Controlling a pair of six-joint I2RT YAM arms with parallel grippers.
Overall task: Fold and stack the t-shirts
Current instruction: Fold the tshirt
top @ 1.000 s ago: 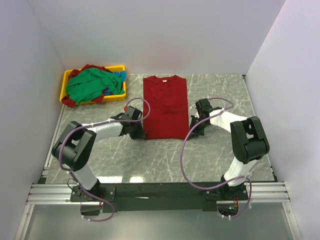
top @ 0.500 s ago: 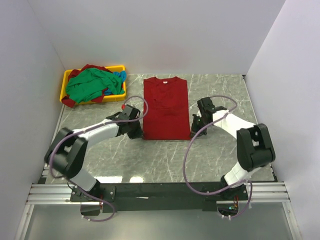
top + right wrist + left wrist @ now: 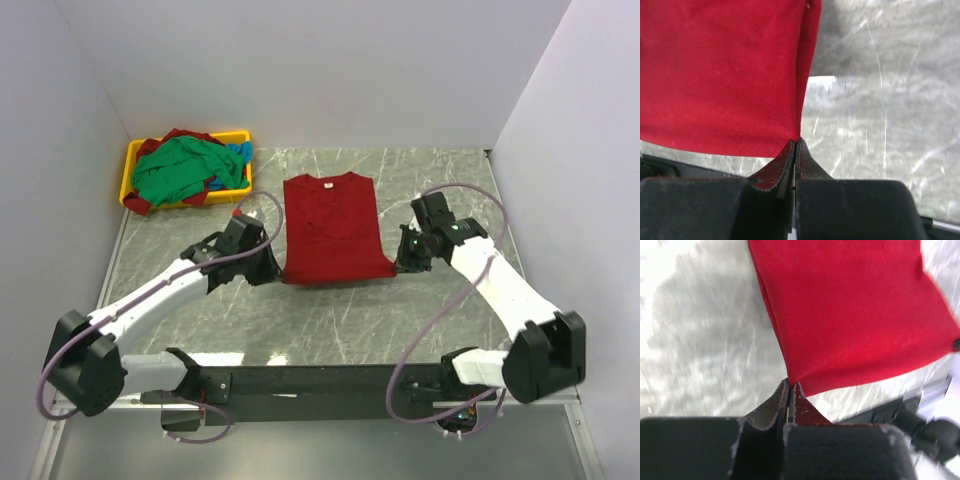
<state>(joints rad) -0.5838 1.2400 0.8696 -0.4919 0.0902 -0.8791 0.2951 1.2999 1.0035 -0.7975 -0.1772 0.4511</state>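
Note:
A deep red t-shirt [image 3: 332,225] with a small white neck label lies lengthwise on the table's middle, sleeves folded in. Its near hem is lifted off the table. My left gripper [image 3: 281,271] is shut on the hem's left corner; the pinched cloth shows in the left wrist view [image 3: 790,382]. My right gripper [image 3: 397,263] is shut on the hem's right corner, seen in the right wrist view [image 3: 797,140]. The hem hangs stretched between the two grippers. Green, blue and red t-shirts [image 3: 182,168] are heaped in the tray.
A yellow plastic tray [image 3: 131,165] stands at the back left corner of the grey marbled table [image 3: 330,320]. White walls close the back and both sides. The black arm base rail [image 3: 320,385] runs along the near edge.
Both grippers have closed on the near hem corners and lifted them. The hem has risen and spread wider, and both arms have stretched out above the table.

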